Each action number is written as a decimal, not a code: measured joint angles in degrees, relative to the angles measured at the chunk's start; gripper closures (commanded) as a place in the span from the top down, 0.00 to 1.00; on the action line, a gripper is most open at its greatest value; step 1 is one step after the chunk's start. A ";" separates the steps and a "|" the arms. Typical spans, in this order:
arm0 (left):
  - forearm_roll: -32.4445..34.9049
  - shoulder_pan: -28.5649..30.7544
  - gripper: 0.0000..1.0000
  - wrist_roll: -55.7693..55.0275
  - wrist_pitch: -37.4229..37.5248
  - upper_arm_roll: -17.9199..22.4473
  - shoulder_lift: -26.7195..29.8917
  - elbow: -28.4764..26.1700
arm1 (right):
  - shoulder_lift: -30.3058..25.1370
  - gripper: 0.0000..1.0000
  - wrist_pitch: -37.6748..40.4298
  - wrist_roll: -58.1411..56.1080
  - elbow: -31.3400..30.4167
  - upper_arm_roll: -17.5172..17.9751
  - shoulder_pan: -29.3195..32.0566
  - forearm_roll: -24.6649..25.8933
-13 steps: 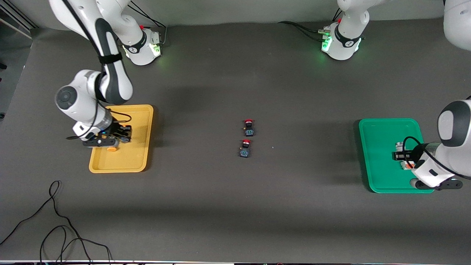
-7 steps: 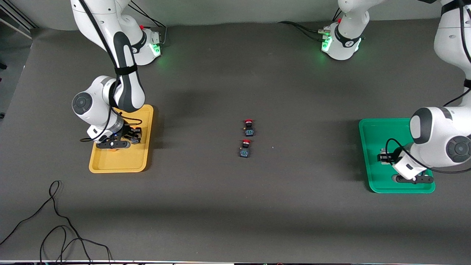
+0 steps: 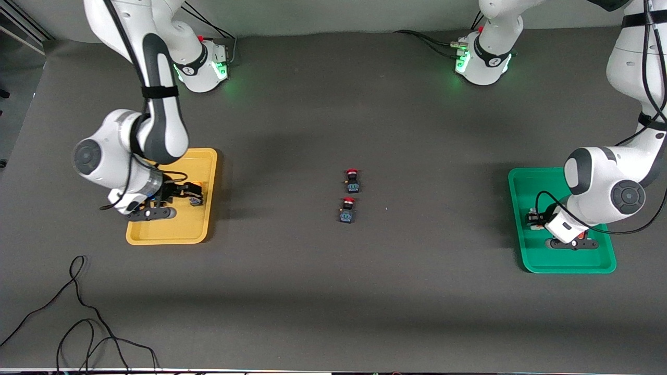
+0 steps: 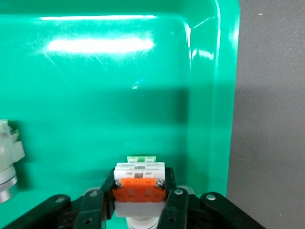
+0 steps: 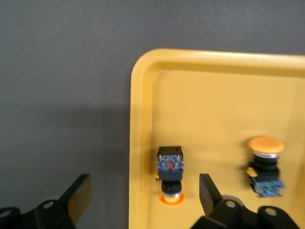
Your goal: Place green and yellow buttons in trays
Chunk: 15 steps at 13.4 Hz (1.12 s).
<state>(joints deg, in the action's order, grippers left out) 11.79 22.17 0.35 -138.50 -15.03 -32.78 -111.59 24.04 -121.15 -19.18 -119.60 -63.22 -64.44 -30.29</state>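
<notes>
We see the glossy yellow tray [image 5: 143, 143], round-cornered, holding two black-bodied yellow-capped buttons [image 5: 170, 176] lying apart; the right end effector [image 5: 143, 193] hangs over them with fingers spread wide. In the smooth green tray [image 4: 209, 119], the left end effector [image 4: 139, 202] clamps a white-grey block button [image 4: 139, 183] with an orange face; a second block [image 4: 7, 157] lies nearby; two red-capped buttons [image 3: 350, 195] rest mid-worktop [image 3: 333, 291].

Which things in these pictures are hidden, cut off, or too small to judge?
- Front view: the left claw over the green tray is covered by its own wrist.
- Left wrist view: the white switch is cut by the edge.
- Front view: the red-capped switches are too small for detail.
</notes>
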 measured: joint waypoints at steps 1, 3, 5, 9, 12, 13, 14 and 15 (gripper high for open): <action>0.01 0.02 1.00 0.00 -0.01 0.00 0.13 0.11 | -0.42 1.00 5.33 2.82 3.95 -0.53 0.01 3.01; 0.06 0.03 1.00 0.06 1.78 -0.05 1.57 0.75 | -1.05 1.00 16.39 8.16 13.23 -0.62 -0.13 7.49; 0.09 -0.02 1.00 0.27 9.82 -0.54 5.84 2.78 | -1.26 1.00 25.93 11.32 22.46 -0.68 -0.27 9.92; -0.18 -0.83 1.00 2.22 32.72 -2.77 19.34 7.50 | -1.41 1.00 36.24 12.31 33.71 -2.03 -0.26 13.71; -1.46 -1.13 1.00 3.64 49.10 -3.81 23.82 14.57 | -2.68 1.00 39.08 12.31 36.79 -2.63 -0.06 16.71; -1.71 -1.14 1.00 3.86 53.55 -4.31 23.97 18.09 | -3.96 1.00 39.17 12.31 36.88 -2.53 0.30 18.08; -1.84 -1.15 1.00 3.92 56.96 -4.93 23.94 21.69 | -5.56 1.00 39.32 12.31 36.83 -1.90 1.50 19.31; -1.87 -1.17 1.00 3.92 59.32 -5.66 23.91 24.84 | -7.47 1.00 39.60 12.31 36.63 0.35 4.36 20.49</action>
<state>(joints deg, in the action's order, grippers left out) 9.92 21.00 4.27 -79.18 -20.69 -8.87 -86.75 16.57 -81.54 -6.87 -82.97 -62.87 -60.08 -9.80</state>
